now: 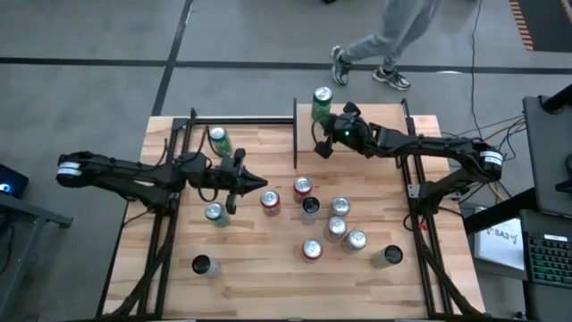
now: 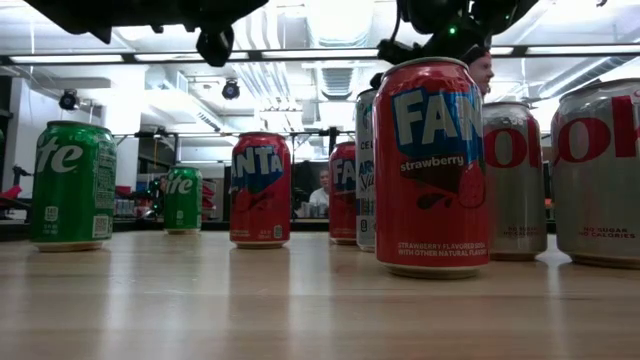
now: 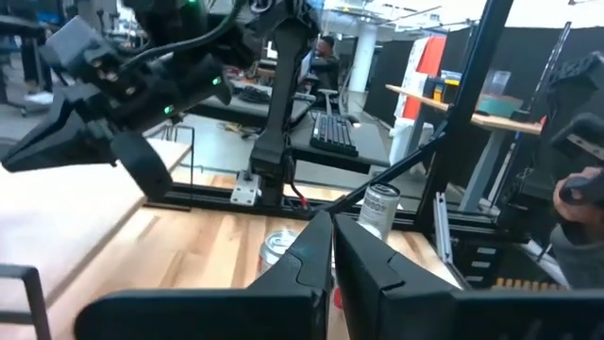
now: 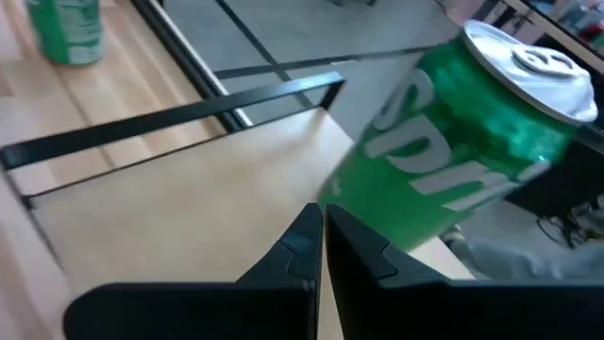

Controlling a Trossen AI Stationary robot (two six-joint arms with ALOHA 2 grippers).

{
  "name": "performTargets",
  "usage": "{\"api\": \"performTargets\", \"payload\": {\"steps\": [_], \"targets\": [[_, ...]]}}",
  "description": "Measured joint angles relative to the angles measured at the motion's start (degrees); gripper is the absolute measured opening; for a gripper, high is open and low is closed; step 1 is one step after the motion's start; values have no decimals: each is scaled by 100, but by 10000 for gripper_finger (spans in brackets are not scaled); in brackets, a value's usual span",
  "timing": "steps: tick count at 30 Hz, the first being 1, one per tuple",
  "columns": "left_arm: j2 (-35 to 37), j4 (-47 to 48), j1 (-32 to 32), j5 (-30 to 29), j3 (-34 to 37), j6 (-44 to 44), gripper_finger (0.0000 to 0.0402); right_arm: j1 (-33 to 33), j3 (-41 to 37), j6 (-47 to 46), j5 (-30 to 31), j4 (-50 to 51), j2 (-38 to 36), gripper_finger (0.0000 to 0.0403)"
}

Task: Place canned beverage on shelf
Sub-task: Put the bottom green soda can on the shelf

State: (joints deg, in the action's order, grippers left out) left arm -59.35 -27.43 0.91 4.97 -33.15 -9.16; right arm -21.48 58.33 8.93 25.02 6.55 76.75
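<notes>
Green Sprite can [image 1: 322, 102] stands at the shelf's [image 1: 239, 141] far left corner, just past the corner post. Your right gripper [image 1: 319, 143] is pinched shut, holding nothing, close beside that can. Your left gripper [image 1: 261, 185], also shut and empty, hovers off the shelf's near left corner. Looks like you're between cans, so next open one and pick another.

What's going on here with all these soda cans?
Two robot arms are moving cans onto a small wooden shelf. The right gripper, shut and empty, sits beside a green can at the shelf's far corner. The left gripper, also shut and empty, hangs over the table near the red cans. Two other green cans stand on the table.
</notes>
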Motion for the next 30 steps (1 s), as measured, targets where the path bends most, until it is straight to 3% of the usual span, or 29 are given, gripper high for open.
{"api": "performTargets", "payload": {"steps": [6,14,30], "targets": [[50,6,4,2,-4,525,0,-101,-11,13,-80,19,2,9],[53,203,4,4,-4,982,0,-412,-11,288,-1597,170,17,9],[100,209,11,-2,-4,1469,0,-1155,-11,343,-1608,-702,17,9]]}}
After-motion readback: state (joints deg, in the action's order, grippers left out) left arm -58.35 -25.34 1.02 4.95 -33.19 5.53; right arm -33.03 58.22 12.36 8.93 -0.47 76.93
